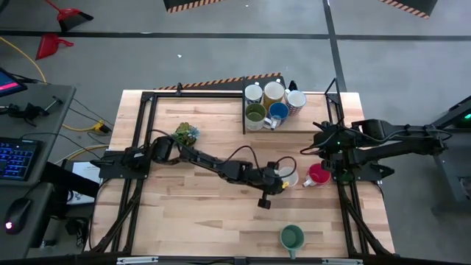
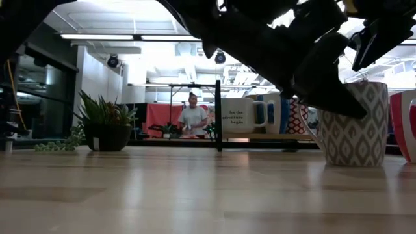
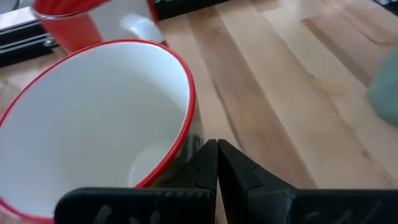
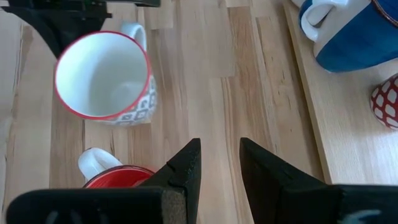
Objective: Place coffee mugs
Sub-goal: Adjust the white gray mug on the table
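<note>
The counter (image 1: 206, 199) is pale wood planking with a visible grain, framed by dark metal rails. Eight mugs show from above, all round, glazed and handled. Five stand packed on a thin board (image 1: 302, 129) at the far edge: a white mug (image 1: 253, 93), a cream mug (image 1: 274, 91), a red-and-white patterned mug (image 1: 296, 99), an olive mug (image 1: 255, 113) and a blue mug (image 1: 278, 112). A teal mug (image 1: 291, 237) stands alone near the front edge, well apart from the rest.

The left end effector (image 3: 216, 163) has its fingers pressed together just beside the red-rimmed, grey diamond-patterned mug (image 4: 106, 78), which sits upright mid-counter, white inside. Whether the fingers touch its wall cannot be told. The red mug (image 1: 319, 174) stands just beside it, towards the right arm.

The right end effector (image 4: 219, 163) hovers with its fingers apart, holding nothing, near the red mug.

A leafy green sprig (image 1: 186, 133) lies beside the left arm. A potted plant stands there too, and beyond the counter a person (image 2: 192, 117) shows.
</note>
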Motion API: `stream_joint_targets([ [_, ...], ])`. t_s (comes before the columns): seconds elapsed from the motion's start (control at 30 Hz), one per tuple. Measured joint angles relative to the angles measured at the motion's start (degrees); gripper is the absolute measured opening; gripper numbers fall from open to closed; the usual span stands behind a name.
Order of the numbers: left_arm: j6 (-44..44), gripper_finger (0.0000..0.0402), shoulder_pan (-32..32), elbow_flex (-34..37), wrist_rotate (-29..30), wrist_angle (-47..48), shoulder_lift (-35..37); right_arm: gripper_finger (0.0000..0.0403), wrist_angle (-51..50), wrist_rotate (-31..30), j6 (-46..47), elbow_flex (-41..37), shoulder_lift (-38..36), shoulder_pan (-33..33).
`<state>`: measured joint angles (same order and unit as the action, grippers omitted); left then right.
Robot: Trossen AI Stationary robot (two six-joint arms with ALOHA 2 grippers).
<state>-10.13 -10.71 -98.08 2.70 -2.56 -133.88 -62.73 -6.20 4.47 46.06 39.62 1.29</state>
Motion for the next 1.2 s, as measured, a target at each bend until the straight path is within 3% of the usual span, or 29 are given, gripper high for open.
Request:
stream_joint_targets([
  [0.93,-0.54,0.0,5.85,-0.02,2.41,-0.68,0.0,0.0089,-2.26,0.13,1.51,0.0,0.0,0.02],
  [1.2,-0.02,0.0,4.86,-0.04,-4.01,-1.05,0.0,0.0089,-2.28,0.12,1.51,0.0,0.0,0.01],
])
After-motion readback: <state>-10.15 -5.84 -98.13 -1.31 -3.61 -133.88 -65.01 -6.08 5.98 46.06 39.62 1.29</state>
